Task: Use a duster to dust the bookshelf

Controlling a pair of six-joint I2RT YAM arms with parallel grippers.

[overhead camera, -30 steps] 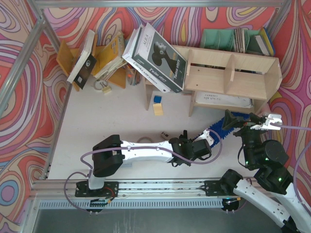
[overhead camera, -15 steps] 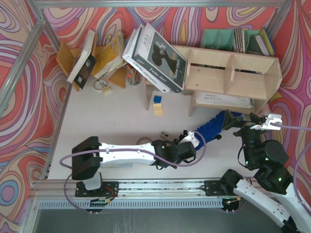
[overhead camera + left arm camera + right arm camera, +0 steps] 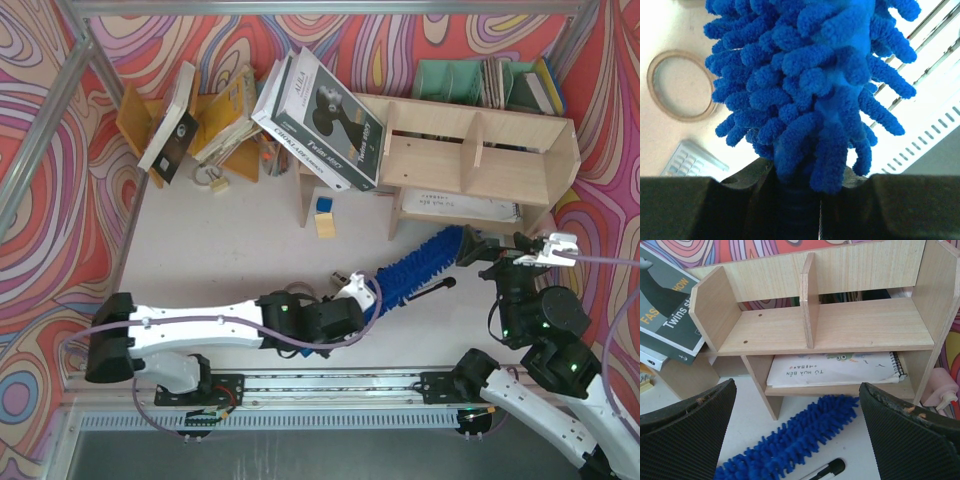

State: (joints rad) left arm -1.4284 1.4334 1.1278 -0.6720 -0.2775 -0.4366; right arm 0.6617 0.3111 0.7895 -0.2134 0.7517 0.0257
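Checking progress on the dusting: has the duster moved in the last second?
Yes. The duster, held in the left fingers, swung its near end leftward; its tip stays by the lower tier of the bookshelf.

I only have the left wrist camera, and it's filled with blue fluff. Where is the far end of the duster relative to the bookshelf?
Observer: From the top camera, the duster angles toward the bookshelf. Its tip stops just in front of the lower tier and rests on no shelf board.
Operator: Where's the right gripper?
Observer: The right gripper is open and empty, beside the duster's tip and facing the bookshelf.
Operator: Anything on the lower tier?
Observer: A white spiral-bound booklet lies flat on it.
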